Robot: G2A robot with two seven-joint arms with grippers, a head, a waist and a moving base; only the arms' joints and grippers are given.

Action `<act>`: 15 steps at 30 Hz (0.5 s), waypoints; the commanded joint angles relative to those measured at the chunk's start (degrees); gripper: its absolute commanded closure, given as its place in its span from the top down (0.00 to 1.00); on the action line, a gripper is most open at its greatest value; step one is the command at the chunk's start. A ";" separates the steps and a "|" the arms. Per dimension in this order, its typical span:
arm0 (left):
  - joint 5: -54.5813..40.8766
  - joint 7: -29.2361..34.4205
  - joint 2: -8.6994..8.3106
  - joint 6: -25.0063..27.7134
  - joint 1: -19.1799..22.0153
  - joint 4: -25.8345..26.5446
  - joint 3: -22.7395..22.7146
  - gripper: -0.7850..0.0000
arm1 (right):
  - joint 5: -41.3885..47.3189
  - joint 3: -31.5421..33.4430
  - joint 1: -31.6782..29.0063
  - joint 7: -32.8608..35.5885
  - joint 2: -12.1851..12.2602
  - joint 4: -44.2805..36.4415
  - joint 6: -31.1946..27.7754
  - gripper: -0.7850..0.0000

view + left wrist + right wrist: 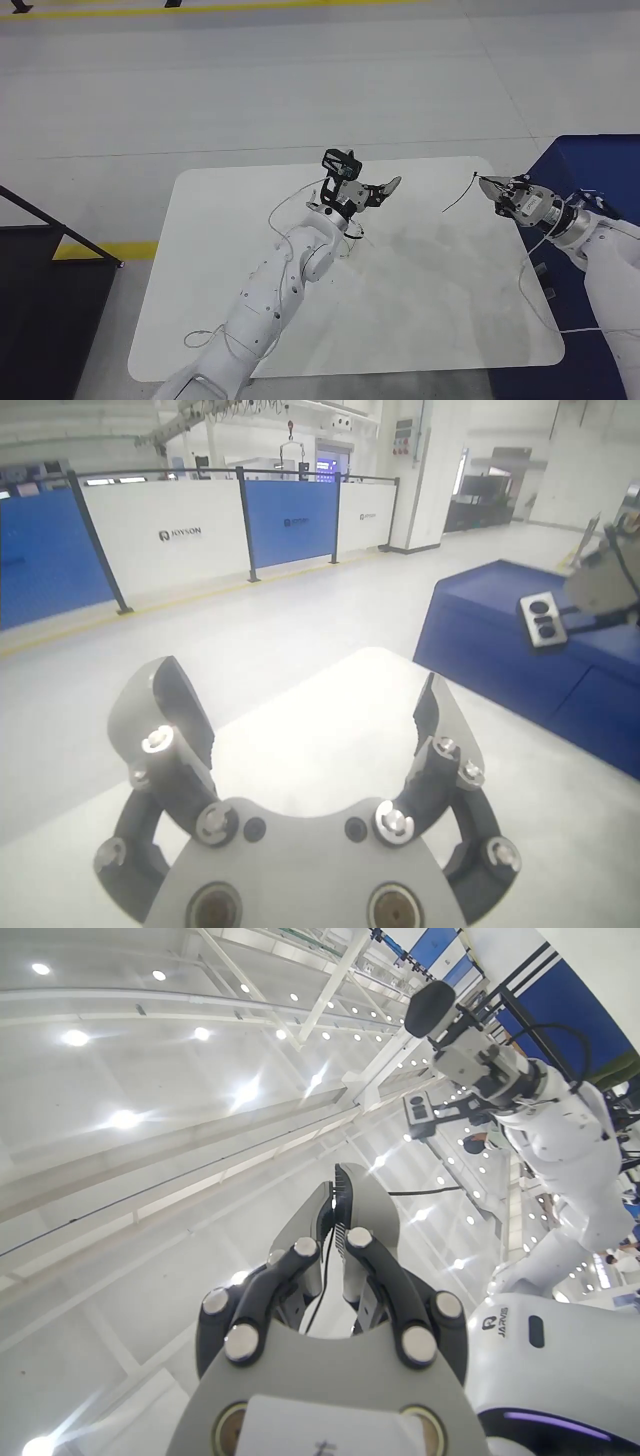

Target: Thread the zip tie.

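Zip tie (459, 194), a thin black strip, is pinched at one end in the clenched right gripper (487, 183) over the far right part of the white table (420, 300), its free end sticking out toward the table's middle. Right wrist view shows the fingers (320, 1208) pressed together on the strip (322, 1273). Left gripper (388, 190) sits over the table's far middle, jaws spread wide and holding nothing (300, 680), well apart from the tie.

table (420, 300): matt white, smooth | right tool (336, 1190): dull grey metal (ribbed black pads (343, 1188)) | zip tie (460, 195): probably plastic
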State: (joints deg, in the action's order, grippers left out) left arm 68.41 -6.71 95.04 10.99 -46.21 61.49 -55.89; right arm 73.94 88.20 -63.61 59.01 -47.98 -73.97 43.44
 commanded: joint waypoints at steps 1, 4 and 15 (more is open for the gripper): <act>-4.83 5.15 -0.23 -0.01 -1.02 2.58 -2.10 1.00 | -1.44 0.16 -0.91 1.37 0.17 -1.59 -0.54 0.00; -5.19 5.97 -0.25 -0.48 -1.11 2.88 -2.34 1.00 | -1.44 0.16 -0.91 1.37 0.17 -1.59 -0.54 0.00; -5.19 5.97 -0.25 -0.48 -1.11 2.88 -2.34 1.00 | -3.32 -5.88 -1.72 -2.29 -0.54 -17.99 1.43 0.00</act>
State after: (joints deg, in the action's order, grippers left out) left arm 63.22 -0.74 94.79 10.51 -47.32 64.37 -58.23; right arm 70.66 83.88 -65.63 57.86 -48.33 -87.78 44.25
